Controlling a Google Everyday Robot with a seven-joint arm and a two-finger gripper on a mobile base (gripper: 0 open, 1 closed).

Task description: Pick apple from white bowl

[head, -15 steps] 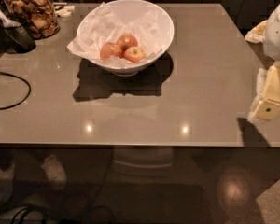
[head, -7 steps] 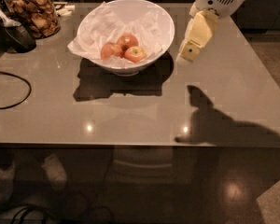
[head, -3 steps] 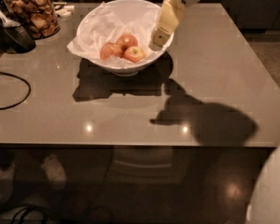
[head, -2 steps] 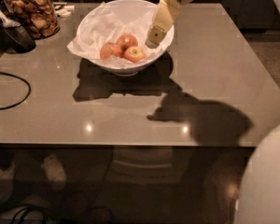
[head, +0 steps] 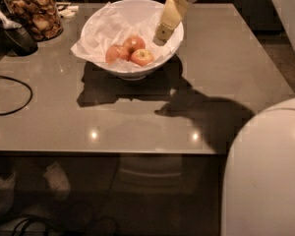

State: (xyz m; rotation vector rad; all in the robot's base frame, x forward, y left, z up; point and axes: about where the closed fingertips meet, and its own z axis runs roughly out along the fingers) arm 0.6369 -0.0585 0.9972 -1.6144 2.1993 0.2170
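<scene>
The white bowl (head: pixel 133 70) stands at the back middle of the grey table, lined with crumpled white paper. Three apples lie in it. The apple (head: pixel 142 57) with the pale yellow-green patch is front right; two plainer orange-pink apples (head: pixel 119 51) lie left and behind it. My gripper (head: pixel 162 34) hangs from the top of the view over the bowl's right side, its yellowish fingers pointing down, just above and to the right of the apple. It holds nothing that I can see.
A glass jar of brown snacks (head: pixel 35 13) stands at the back left, with a dark pan and spoon (head: pixel 17 33) beside it. A black cable (head: pixel 14 95) loops on the table's left. A large white arm part (head: pixel 265 171) fills the lower right.
The gripper has moved from the table's right side leftward to over the bowl's right rim, then slightly further in. The white arm part has grown in the lower right.
</scene>
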